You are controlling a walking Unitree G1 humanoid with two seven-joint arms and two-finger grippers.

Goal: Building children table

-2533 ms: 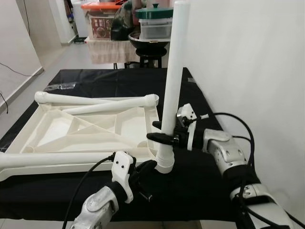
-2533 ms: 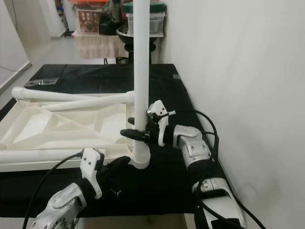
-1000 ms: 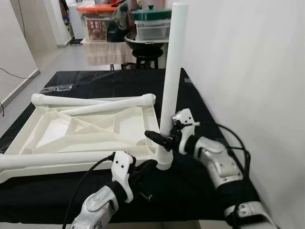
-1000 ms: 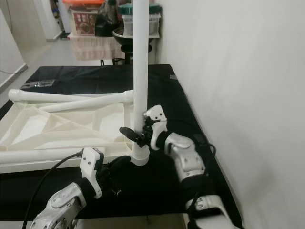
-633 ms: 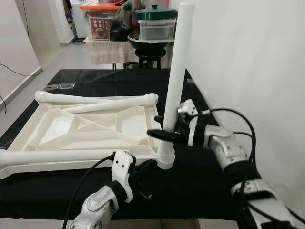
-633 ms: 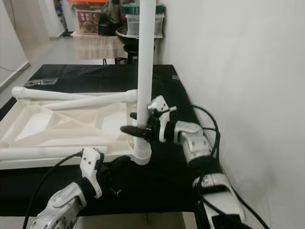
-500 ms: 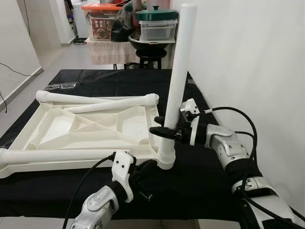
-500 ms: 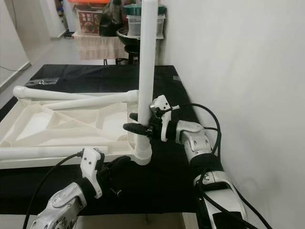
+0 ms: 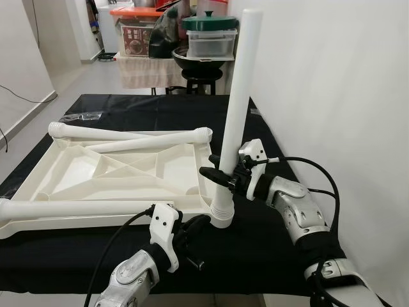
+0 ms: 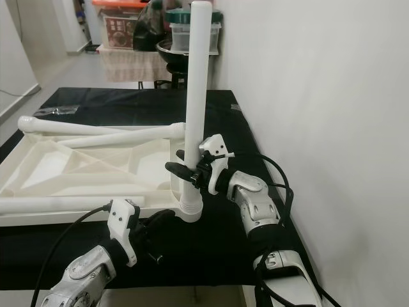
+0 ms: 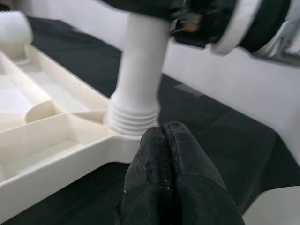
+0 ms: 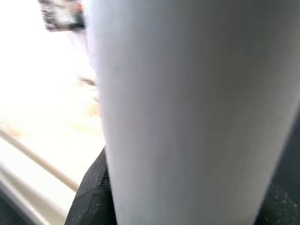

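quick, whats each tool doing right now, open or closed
Left tool: closed, empty, beside the tabletop corner.
Right tool: closed on the upright table leg.

A: Which colour has the upright leg [image 9: 239, 102]?
B: White, plain. The table top [image 9: 121, 173] lying under it is cream, also plain, and the three loose legs [image 9: 128, 135] are the same white.
A: And the counter [image 9: 268, 230]?
B: A black cloth covers it. Both pincers, the right pincer [image 9: 214, 173] and the left pincer [image 11: 171, 154], have black fingers; the arms are silver.
A: Behind?
B: A green lid [image 9: 209, 23], an orange one [image 9: 134, 9].
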